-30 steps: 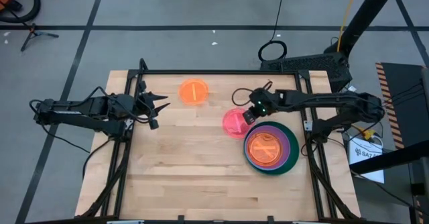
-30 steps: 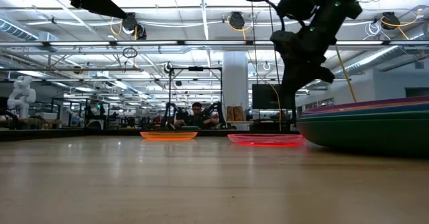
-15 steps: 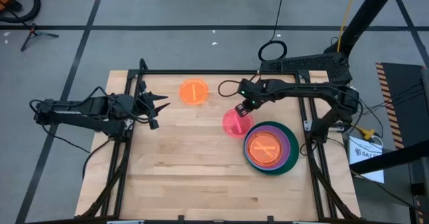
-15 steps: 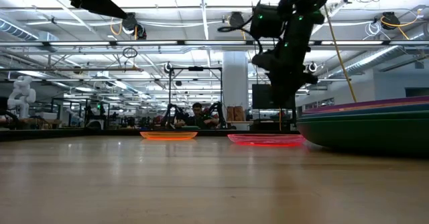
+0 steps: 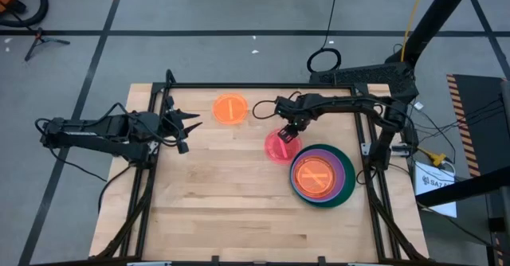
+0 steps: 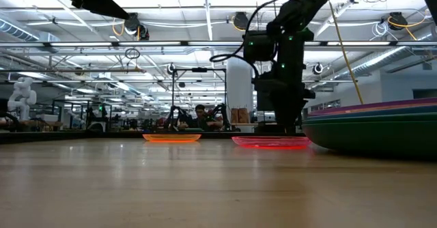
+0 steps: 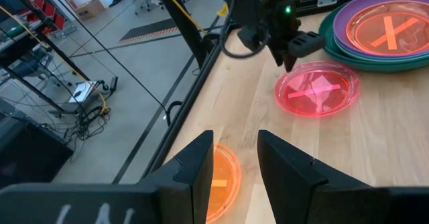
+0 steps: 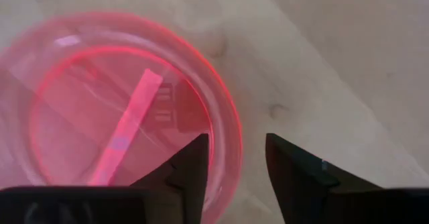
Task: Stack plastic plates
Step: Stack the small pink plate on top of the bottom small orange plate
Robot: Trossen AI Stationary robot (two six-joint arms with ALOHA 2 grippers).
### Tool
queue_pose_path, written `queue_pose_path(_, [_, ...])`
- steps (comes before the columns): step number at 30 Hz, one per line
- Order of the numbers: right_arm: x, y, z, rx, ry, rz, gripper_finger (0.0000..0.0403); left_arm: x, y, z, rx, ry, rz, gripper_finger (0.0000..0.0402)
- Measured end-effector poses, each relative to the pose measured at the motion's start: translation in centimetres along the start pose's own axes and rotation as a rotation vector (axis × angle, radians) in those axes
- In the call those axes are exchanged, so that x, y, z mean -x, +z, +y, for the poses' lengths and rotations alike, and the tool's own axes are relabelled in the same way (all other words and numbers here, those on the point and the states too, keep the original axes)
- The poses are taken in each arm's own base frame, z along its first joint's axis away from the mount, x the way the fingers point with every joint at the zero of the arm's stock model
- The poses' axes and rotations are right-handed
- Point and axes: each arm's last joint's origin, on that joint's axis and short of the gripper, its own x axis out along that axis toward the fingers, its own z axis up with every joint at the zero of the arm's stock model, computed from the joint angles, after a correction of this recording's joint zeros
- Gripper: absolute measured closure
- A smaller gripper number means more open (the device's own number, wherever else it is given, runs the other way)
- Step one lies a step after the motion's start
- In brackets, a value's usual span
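Where pale wooden table [image 5: 239, 210] meets workshop hall: right pincer [image 5: 285, 134] open over pink plate [image 5: 280, 147].

The surface [image 5: 231, 202] is pale wood planks inside a black metal frame [image 5: 255, 86], standing on a grey floor [image 5: 199, 11] marked with dark tape lines. A coiled black cable [image 5: 324, 60] lies on the floor just beyond the far edge. In the low view a seated person [image 6: 200, 115] shows far behind, with a white humanoid figure [image 6: 19, 97] at far left.
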Motion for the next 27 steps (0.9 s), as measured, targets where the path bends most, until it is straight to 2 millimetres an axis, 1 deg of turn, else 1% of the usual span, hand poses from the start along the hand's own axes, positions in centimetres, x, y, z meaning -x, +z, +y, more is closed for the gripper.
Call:
queue_pose_path(5, [-1.5, 0.0, 0.1, 0.049, -0.02, 0.054, 0.0246, 0.0, 0.0, 0.0, 0.001, 0.0, 0.0, 0.0277])
queue_pose_path(13, [-2.8, 0.2, 0.2, 0.059, -0.027, 0.078, 0.0251, 0.0, 0.0, 0.0, 0.0, 0.0, 0.001, 0.0277])
queue_pose_path(18, [-3.3, 0.6, 0.5, 0.058, 0.037, 0.066, 0.0256, 0.0, 0.0, 0.0, -0.001, -0.001, 0.004, 0.0277])
queue_pose_path(22, [-3.4, 0.8, 0.7, 0.057, 0.067, 0.046, 0.0278, 0.0, -0.1, 0.0, -0.002, -0.001, 0.006, 0.0277])
queue_pose_path(27, [-3.4, 1.0, 0.8, 0.05, 0.076, 0.029, 0.0323, 0.0, -0.1, 0.0, -0.002, -0.001, 0.007, 0.0277])
